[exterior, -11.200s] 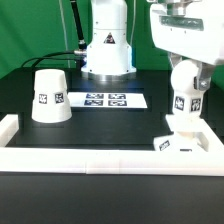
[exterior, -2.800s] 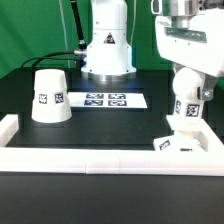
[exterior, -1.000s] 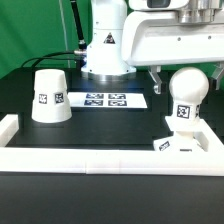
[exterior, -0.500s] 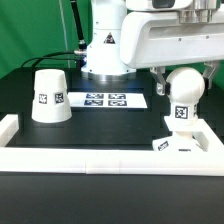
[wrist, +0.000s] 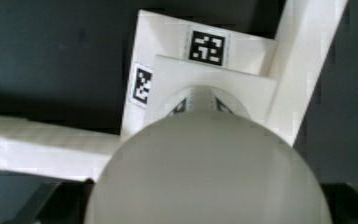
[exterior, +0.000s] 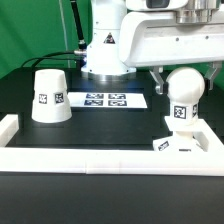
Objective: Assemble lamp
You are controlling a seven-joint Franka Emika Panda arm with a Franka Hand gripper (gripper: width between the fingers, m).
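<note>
The round white bulb (exterior: 185,85) stands upright on the blocky base (exterior: 186,138) at the exterior view's right, next to the rail. My gripper (exterior: 186,88) is closed on the bulb's globe, with one finger (exterior: 160,82) on each side. In the wrist view the bulb (wrist: 202,165) fills the lower part and the tagged base (wrist: 194,60) lies beyond it. The cup-shaped shade (exterior: 50,95) stands mouth down, alone at the exterior view's left.
The marker board (exterior: 105,100) lies flat in the middle, in front of the arm's white pedestal (exterior: 107,50). A long white border rail (exterior: 90,156) runs along the front with side rails running back at both ends.
Since 2.8 s ago my gripper has turned so the hand is broadside. Over the last second almost nothing has moved.
</note>
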